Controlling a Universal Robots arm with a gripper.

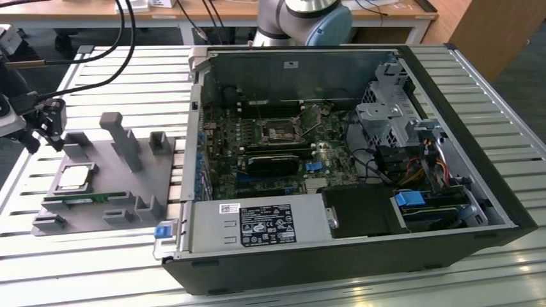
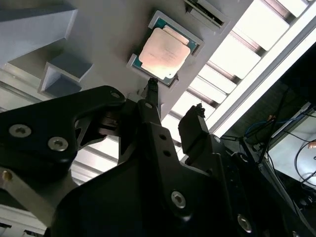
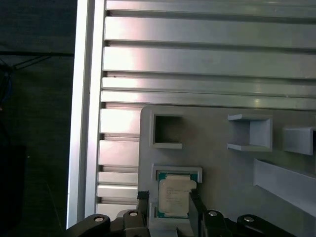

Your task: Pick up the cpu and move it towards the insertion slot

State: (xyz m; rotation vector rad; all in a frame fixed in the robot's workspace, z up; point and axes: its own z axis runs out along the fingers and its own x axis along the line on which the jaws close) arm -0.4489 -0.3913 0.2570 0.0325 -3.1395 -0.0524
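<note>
**Gripper (image 1: 43,125) open above the cpu (image 1: 75,177)**

We see its jaws apart and empty; the cpu lies in the grey holder (image 1: 115,182) at the exterior view's left, the slot (image 1: 280,133) well to its right inside the case (image 1: 341,265)

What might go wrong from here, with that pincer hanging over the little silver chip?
1. The open pincer hangs over the cpu, which lies in a rimmed pocket of the grey holder; slightly off, a finger could strike the rim or the chip's top.
2. The chip is thin and flat, so a grip on its edges might slip.
3. The insertion slot sits deep inside the computer case among cables; the arm might bump a wall.
</note>
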